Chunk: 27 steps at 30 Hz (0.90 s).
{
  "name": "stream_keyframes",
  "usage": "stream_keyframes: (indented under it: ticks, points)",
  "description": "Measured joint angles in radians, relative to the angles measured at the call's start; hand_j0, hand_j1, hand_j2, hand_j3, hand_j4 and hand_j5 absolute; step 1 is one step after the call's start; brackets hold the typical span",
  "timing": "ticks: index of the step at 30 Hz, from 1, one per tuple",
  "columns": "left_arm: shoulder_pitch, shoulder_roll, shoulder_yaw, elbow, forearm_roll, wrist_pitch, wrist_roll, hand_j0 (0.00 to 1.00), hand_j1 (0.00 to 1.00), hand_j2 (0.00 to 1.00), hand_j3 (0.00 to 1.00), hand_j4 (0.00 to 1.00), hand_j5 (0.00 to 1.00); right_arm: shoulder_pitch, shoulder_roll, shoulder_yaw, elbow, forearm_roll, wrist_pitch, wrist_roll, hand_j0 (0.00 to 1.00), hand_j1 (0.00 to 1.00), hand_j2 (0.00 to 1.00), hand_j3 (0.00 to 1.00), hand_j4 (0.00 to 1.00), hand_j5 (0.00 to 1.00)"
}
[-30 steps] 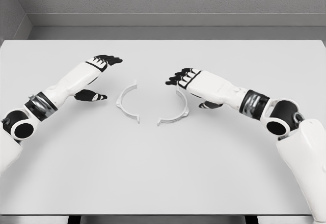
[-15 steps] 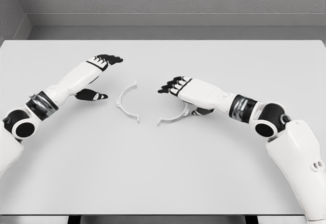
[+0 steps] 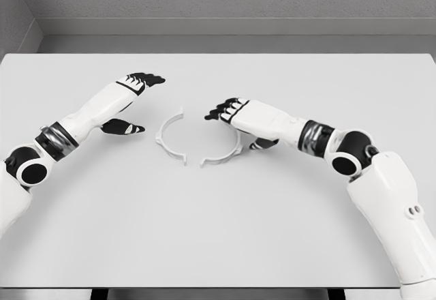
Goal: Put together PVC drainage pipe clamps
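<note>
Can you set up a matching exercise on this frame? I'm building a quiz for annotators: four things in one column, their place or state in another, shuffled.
Column 1
1. white left-hand half-ring clamp piece
2. white right-hand half-ring clamp piece
3. left hand
4. right hand

Column 2
A. over a clamp piece, fingers pointing left
B. lies uncovered on the grey table, open side facing right
C. open, beside a clamp piece and apart from it
D. partly hidden under a hand

Pairs: 1-B, 2-D, 3-C, 4-A
</note>
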Motion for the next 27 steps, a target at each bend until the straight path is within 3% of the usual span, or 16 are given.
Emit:
stream_keyframes:
  ticks: [10,27]
  points:
    - [0.0,-0.001,0.0,0.0,-0.001,0.0,0.0,1.0,1.0,1.0,1.0,1.0,1.0,-0.003,0.033,0.015,0.01,0.007,0.001,0.001,1.0,1.0,1.0,1.0,1.0,1.0]
    - [0.0,-0.007,-0.003,0.0,-0.002,0.0,0.0,1.0,1.0,1.0,1.0,1.0,1.0,-0.072,0.071,0.037,0.051,0.008,0.017,0.0,1.0,1.0,1.0,1.0,1.0,1.0]
